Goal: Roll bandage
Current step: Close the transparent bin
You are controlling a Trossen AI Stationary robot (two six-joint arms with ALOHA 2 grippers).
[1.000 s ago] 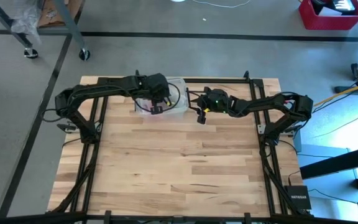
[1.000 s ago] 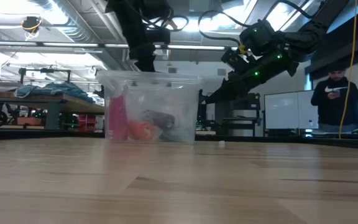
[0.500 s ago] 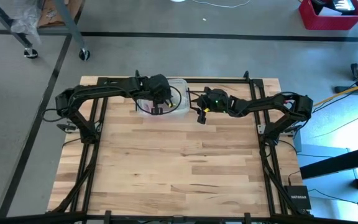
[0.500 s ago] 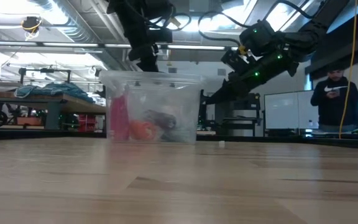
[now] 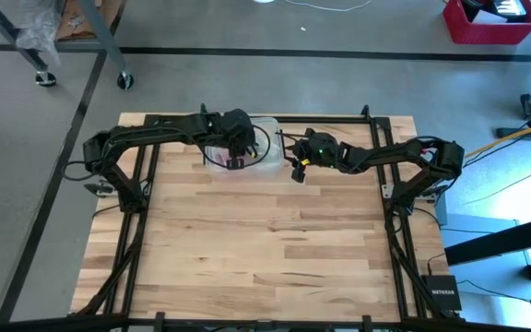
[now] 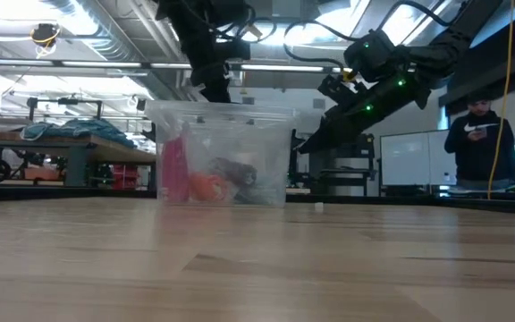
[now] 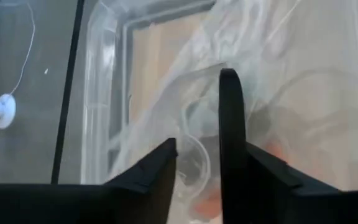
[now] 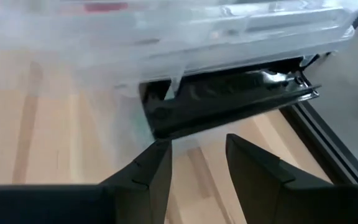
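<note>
I can't pick out the bandage for certain. A dark bundle (image 6: 232, 172) lies inside the clear plastic box (image 6: 222, 154) at the far side of the table (image 5: 265, 240), beside something orange (image 6: 206, 187) and something pink (image 6: 174, 168), but the cloudy walls and crumpled clear plastic hide what it really is.

The left gripper (image 5: 235, 157) hangs over the box's open top. In its wrist view the two fingers (image 7: 230, 130) stand a little apart above the plastic, with nothing clearly pinched between them.

The right gripper (image 5: 297, 170) hovers just beside the box's right end, near the black handle (image 8: 229, 99). Its fingers (image 8: 253, 165) are parted with bare wood between them, holding nothing.

A person (image 6: 483, 141) stands far off behind the table, partly cut off by a yellow cable (image 6: 509, 80).
</note>
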